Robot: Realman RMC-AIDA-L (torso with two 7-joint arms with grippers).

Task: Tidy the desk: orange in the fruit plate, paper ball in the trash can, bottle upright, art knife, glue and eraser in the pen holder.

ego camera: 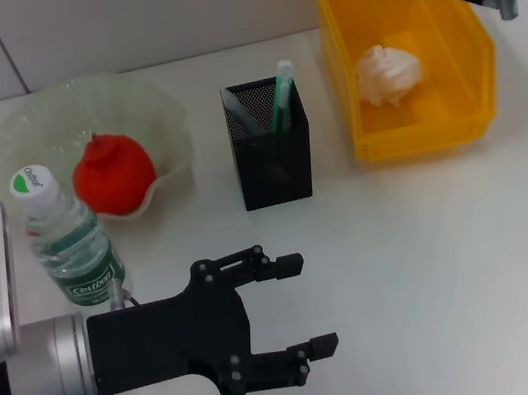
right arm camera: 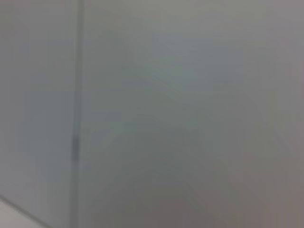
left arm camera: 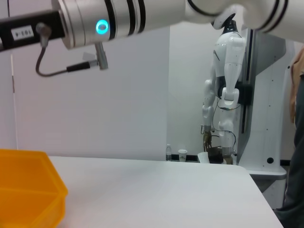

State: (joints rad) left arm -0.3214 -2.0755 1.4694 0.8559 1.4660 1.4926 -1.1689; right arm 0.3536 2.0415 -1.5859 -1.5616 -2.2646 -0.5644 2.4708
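Head view shows the left pincer [ego camera: 301, 307] low over the bare desk [ego camera: 437, 260], its two black fingers spread wide and holding nothing. Just behind its wrist stands the bottle [ego camera: 67, 243], upright with its white cap on. Beyond that the orange [ego camera: 113, 174] sits in the fruit plate [ego camera: 152, 105], and to the side of the fingers, well apart, stands the pen holder [ego camera: 273, 155] with pens in it. The paper ball [ego camera: 387, 73] lies inside the trash can [ego camera: 426, 135], far from this pincer. The eraser, glue and art knife cannot be picked out on the desk, so most of the tidying looks done.

The bottle looks light, smooth and somewhat squashy, so a mid-body hold on the label would suit it. The orange is firm and round and wants a hold across its widest part.

The right arm reaches in over the trash can; its pincer is out of sight, so its state cannot be told. Left wrist view adds the trash can's corner and that arm overhead; right wrist view shows nothing but a blank grey surface.
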